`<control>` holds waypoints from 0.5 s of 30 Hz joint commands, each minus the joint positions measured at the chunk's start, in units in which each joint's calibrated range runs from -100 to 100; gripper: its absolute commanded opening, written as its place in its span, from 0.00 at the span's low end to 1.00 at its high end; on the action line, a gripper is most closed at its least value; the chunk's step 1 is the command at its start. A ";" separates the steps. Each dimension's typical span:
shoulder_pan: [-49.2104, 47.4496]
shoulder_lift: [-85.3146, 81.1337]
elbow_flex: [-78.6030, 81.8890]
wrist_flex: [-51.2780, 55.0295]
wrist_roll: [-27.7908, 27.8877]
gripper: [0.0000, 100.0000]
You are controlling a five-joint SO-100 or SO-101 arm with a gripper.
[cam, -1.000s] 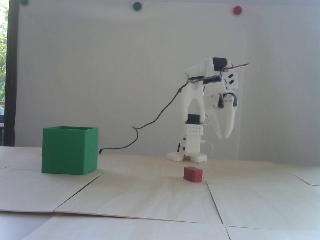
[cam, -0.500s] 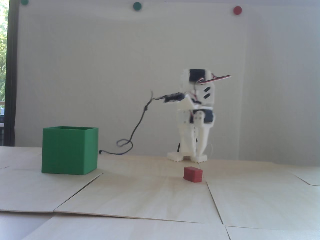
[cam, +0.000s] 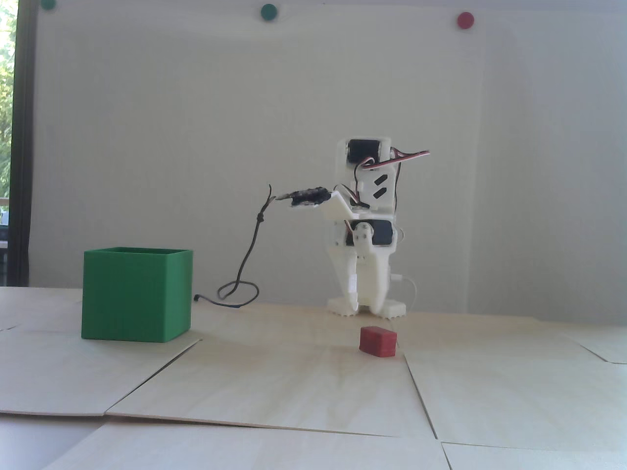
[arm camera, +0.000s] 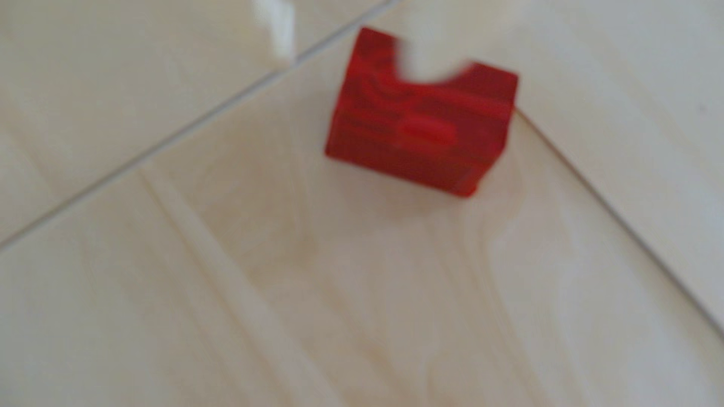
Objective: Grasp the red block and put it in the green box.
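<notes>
The tool (cam: 363, 309), fingers parted and empty, points down over the red block (cam: 377, 340) on the pale worktop (cam: 274, 382), in the approach step. The green box (cam: 136, 293) stands well apart at the fixed view's left. Next likely: lowering astride the block, then closing.

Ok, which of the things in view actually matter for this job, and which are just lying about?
Part of the job:
- red block, on the table in front of the arm's base
- green box, at the left in the fixed view
- pincer, pointing down, behind the block

Just lying about:
- black cable trailing to the table
- green dots and red dot on the wall
</notes>
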 commanded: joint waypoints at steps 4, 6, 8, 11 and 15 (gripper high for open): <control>-2.95 -1.14 -4.02 10.32 7.48 0.34; -3.59 -1.14 -4.02 10.49 7.69 0.35; -3.83 -1.06 -4.02 10.32 7.74 0.35; -3.59 0.20 -4.37 10.23 7.74 0.35; -2.06 3.20 -4.64 6.94 7.74 0.35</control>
